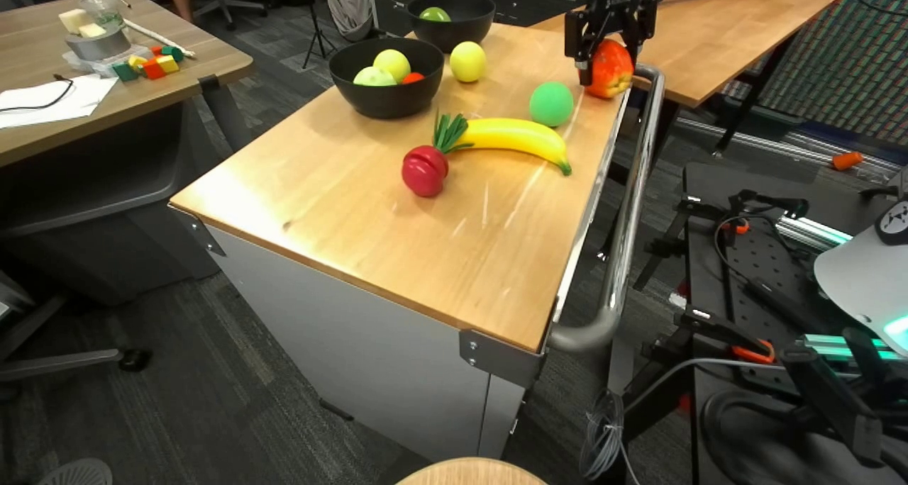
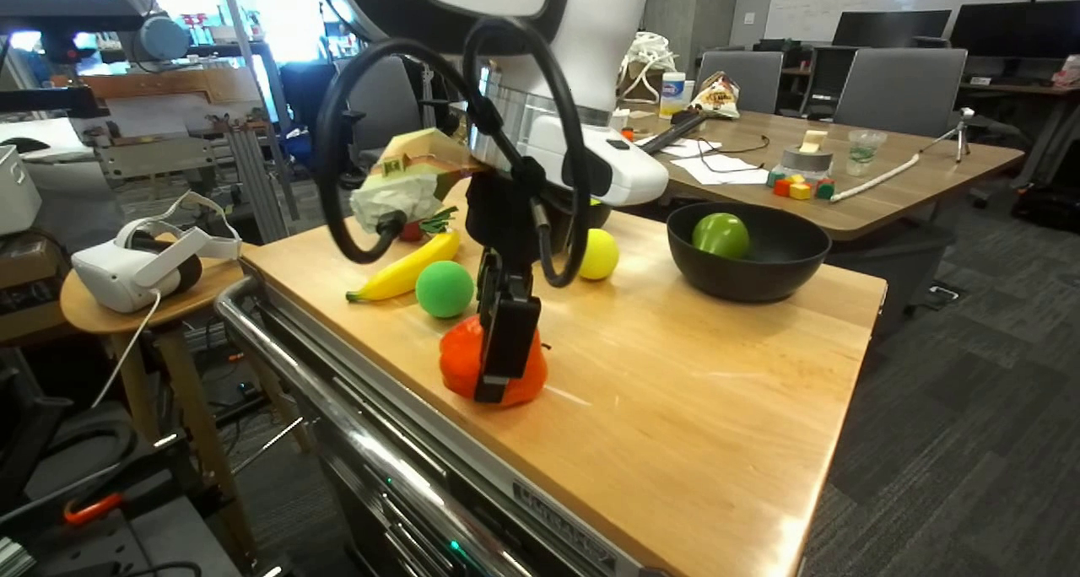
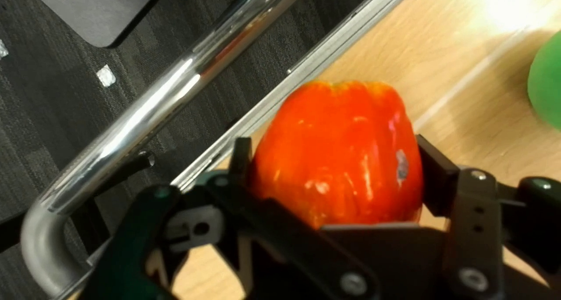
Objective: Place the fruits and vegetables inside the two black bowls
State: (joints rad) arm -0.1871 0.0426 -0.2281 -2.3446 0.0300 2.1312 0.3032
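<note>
With two fingers (image 3: 438,179), spread wide, I hold one red-orange pepper (image 3: 337,155), one finger against each side of it; whether the desk (image 1: 355,223) bears it too, I cannot tell. It is near the long edge that carries the metal rail (image 1: 631,208). Four more pieces lie loose. One green ball (image 1: 551,104) is near the pepper and near that same edge. Next to the ball is one banana (image 1: 512,137), its dark tip toward the rail edge. Just beside the banana's other end is one leafy red piece (image 1: 424,171), well in from the edges; I cannot tell whether its body is one lobe or two. One yellow ball (image 1: 468,62) is over toward the edge opposite the rail. Along that opposite edge stand one fuller black bowl (image 1: 383,102) and one emptier black bowl (image 2: 751,277), two in all, the latter nearer a corner. In the fuller I count three pieces: one pale green fruit (image 1: 374,77), one yellow fruit (image 1: 392,64) and one red fruit (image 1: 413,78), this last partly hidden by the wall. In the emptier I count one, a green piece (image 2: 721,236). The walls hide the bottoms of both.
</note>
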